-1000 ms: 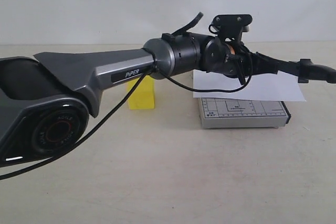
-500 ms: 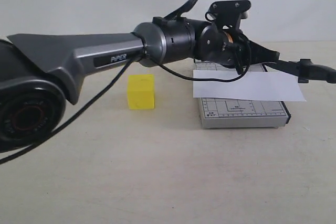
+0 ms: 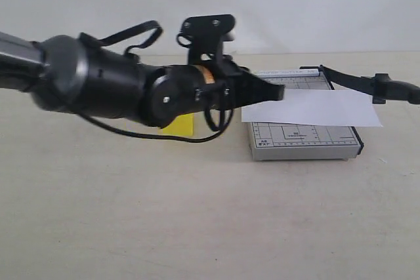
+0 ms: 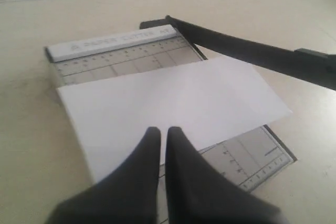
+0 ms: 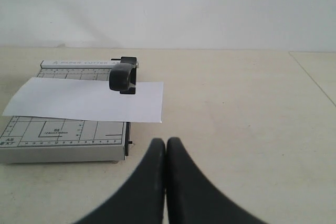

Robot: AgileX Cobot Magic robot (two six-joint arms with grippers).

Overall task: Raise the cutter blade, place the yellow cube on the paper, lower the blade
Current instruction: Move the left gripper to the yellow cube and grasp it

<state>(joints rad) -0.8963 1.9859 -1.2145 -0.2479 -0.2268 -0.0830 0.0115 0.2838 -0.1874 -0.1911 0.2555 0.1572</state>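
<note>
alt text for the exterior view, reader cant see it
A black robot arm reaches in from the left, its jaws ending at the left edge of a white paper lying across a grey paper trimmer. The black blade is raised on the right; a yellow cube peeks out below the arm.

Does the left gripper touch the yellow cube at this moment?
Apart. The exterior view shows the shut left gripper at the paper's left edge, while the cube sits far to the left of it, half hidden by the arm.
</note>
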